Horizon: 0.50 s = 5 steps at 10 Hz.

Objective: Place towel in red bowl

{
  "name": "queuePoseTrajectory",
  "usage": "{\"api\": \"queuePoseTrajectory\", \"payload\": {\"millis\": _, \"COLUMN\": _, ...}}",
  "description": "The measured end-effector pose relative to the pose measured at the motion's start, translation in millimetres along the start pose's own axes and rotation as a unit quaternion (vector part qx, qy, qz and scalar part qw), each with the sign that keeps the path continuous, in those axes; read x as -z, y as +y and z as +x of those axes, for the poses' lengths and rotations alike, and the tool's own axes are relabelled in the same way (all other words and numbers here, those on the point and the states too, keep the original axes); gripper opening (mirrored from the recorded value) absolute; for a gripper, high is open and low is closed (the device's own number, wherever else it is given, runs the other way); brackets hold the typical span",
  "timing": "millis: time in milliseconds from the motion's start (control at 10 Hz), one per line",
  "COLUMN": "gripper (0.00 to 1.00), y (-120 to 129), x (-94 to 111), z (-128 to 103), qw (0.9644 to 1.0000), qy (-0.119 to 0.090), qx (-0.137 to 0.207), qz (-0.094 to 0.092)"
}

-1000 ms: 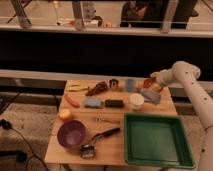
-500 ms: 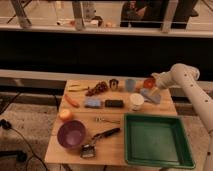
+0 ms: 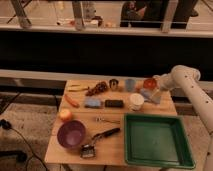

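Observation:
The red bowl (image 3: 149,83) stands at the back right of the wooden table (image 3: 115,127). Just in front of it lies the pale blue-grey towel (image 3: 147,95), bunched up on the table. My gripper (image 3: 155,92) comes in from the right on the white arm (image 3: 181,78). It sits above the towel's right end, beside the bowl. It is not touching the towel.
A light blue cup (image 3: 130,84) and a metal cup (image 3: 114,84) stand left of the red bowl. A white cup (image 3: 136,101), black block (image 3: 114,103) and blue sponge (image 3: 92,103) line the middle. At the front are a green tray (image 3: 156,140), purple bowl (image 3: 70,134) and brush (image 3: 99,141).
The gripper has dropped slightly from in front of the red bowl toward the towel, so more of the bowl shows. The towel and bowl have not moved.

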Motion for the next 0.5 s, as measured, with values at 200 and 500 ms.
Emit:
{"api": "queuePoseTrajectory", "payload": {"millis": 200, "gripper": 0.80, "y": 2.9, "x": -5.2, "z": 8.6, "qw": 1.0000, "qy": 0.003, "qx": -0.004, "qz": -0.007}}
{"api": "queuePoseTrajectory", "payload": {"millis": 500, "gripper": 0.75, "y": 7.2, "x": -13.2, "z": 16.7, "qw": 0.9997, "qy": 0.005, "qx": -0.007, "qz": -0.021}}
